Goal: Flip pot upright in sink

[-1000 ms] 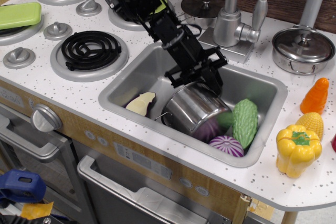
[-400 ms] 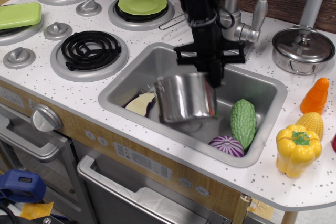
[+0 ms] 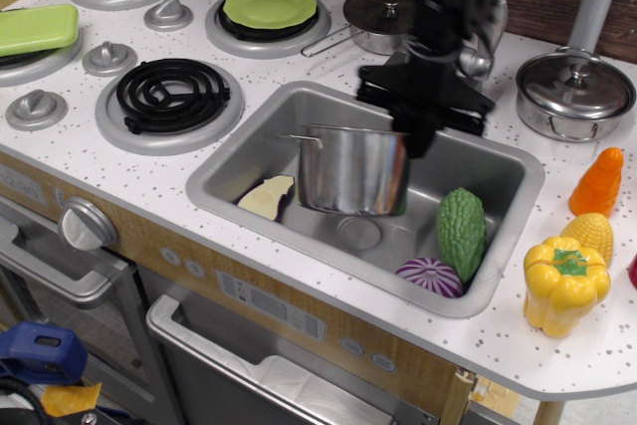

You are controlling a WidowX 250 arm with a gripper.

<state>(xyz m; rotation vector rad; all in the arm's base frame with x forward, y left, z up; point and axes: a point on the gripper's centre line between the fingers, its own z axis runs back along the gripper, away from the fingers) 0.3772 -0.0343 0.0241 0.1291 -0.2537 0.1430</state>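
The shiny steel pot (image 3: 350, 171) hangs upright, opening up, a little above the floor of the grey sink (image 3: 259, 136). A thin loop handle sticks out on its left. My black gripper (image 3: 406, 138) is shut on the pot's right rim, reaching down from the upper right. The round drain (image 3: 359, 233) shows just below the pot.
In the sink lie an eggplant slice (image 3: 267, 196), a green bitter gourd (image 3: 463, 229) and a purple onion half (image 3: 429, 277). The faucet stands behind it, a lidded pot (image 3: 574, 93) and toy vegetables (image 3: 564, 281) to the right, stove burners and a green plate (image 3: 265, 6) to the left.
The pot went from lying tilted on the sink floor to lifted and turned upright. The arm swung from the left side over to the right.
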